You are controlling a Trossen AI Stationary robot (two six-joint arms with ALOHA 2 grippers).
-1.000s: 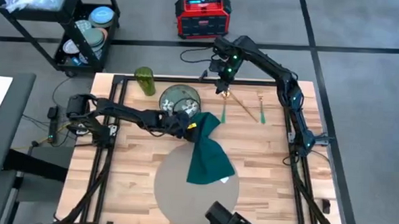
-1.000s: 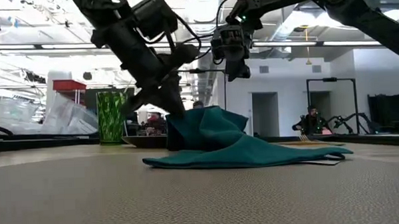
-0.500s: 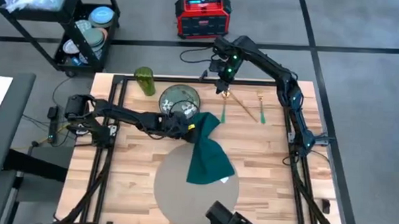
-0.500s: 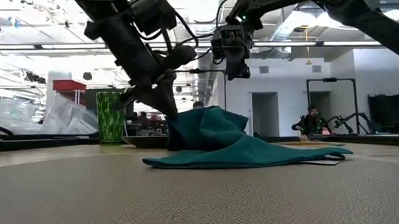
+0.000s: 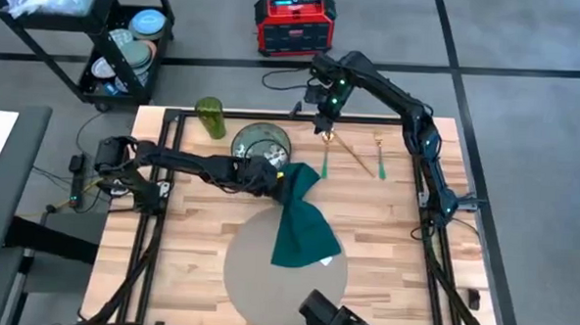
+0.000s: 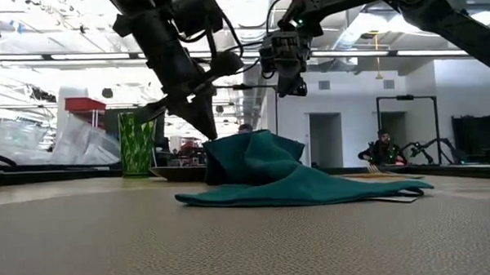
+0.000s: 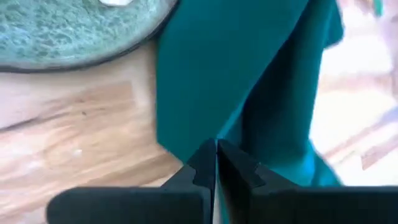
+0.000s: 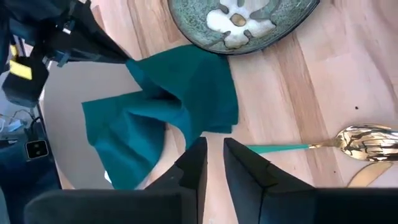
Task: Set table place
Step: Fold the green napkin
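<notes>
High view showed your left gripper (image 5: 273, 177) near the table's (image 5: 395, 236) middle, fingers pressed shut on the teal napkin's (image 5: 302, 222) upper corner. That napkin draped across the placemat (image 5: 256, 264) by the near edge. Your right gripper (image 5: 324, 107) hovered slightly parted, empty, over the far edge's cutlery.

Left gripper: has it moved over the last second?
Yes. The left gripper has shifted slightly; in the low view its tip is still at the top of the teal napkin.
</notes>
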